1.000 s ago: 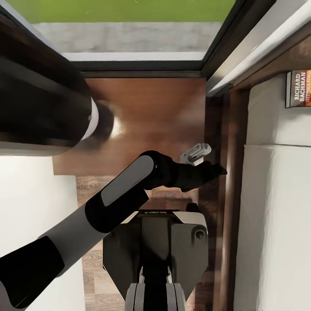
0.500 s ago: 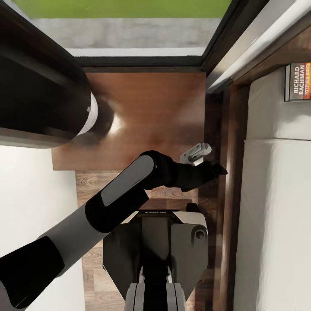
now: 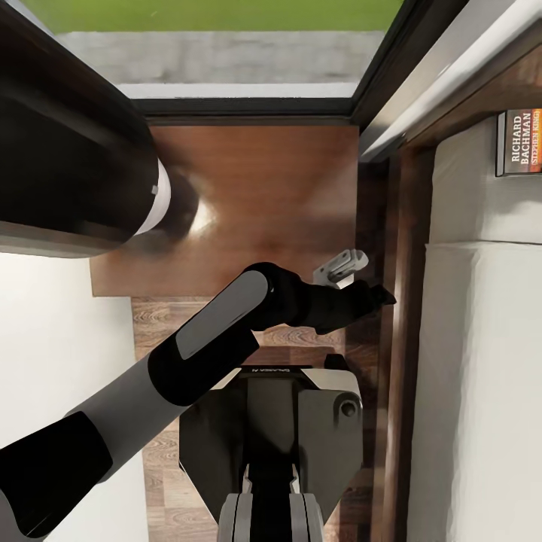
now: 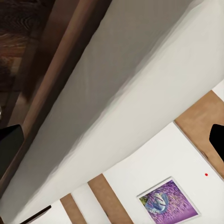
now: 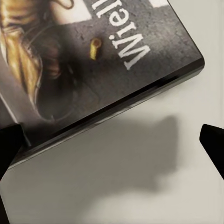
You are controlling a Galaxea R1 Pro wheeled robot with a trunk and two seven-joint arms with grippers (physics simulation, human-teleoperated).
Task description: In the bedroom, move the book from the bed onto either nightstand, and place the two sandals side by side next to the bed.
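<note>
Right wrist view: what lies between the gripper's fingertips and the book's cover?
In the right wrist view only bare pale bedding lies between the right gripper and the book, crossed by a soft shadow. The two dark fingertips stand apart at the picture's edges, not touching the book.

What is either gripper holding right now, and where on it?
Nothing. The left gripper and right gripper are open, empty; the book lies on the bed.

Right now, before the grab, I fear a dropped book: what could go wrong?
The open right claw sits over the book's edge, not its middle, and the book lies flat on the bed; a pinch may slip. The left arm reaches across the nightstand, possibly blocking the carry.
</note>
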